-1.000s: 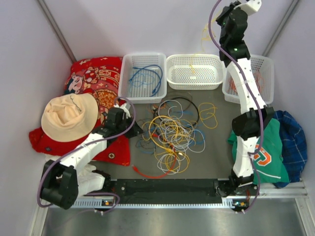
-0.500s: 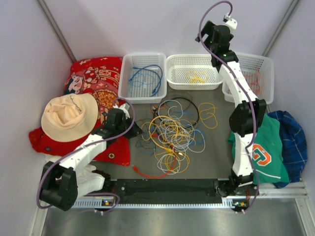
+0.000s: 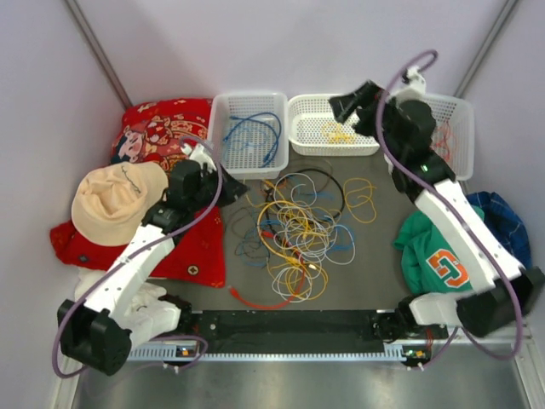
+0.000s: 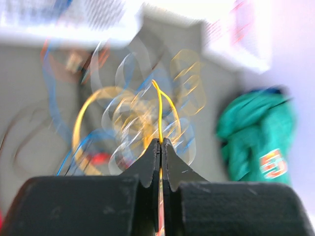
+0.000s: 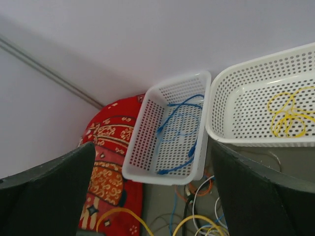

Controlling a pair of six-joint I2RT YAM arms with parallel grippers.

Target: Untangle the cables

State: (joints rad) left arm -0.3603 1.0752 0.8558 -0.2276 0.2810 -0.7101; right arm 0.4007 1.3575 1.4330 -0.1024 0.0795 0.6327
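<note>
The tangle of cables [image 3: 294,230] still sprawls over the table [image 3: 375,256], thinner by one. My right arm [image 3: 451,213] has swung down from high above the middle basket [image 3: 334,150]. My right gripper [image 3: 347,104] has sprung wide and holds nothing, and the yellow cable [image 3: 339,132] it carried now lies inside that basket. I judge that one sorted. My left gripper [image 4: 160,142], pinched tight on a yellow strand [image 4: 160,110], has pulled back from the heap, drawing the next cable free.
</note>
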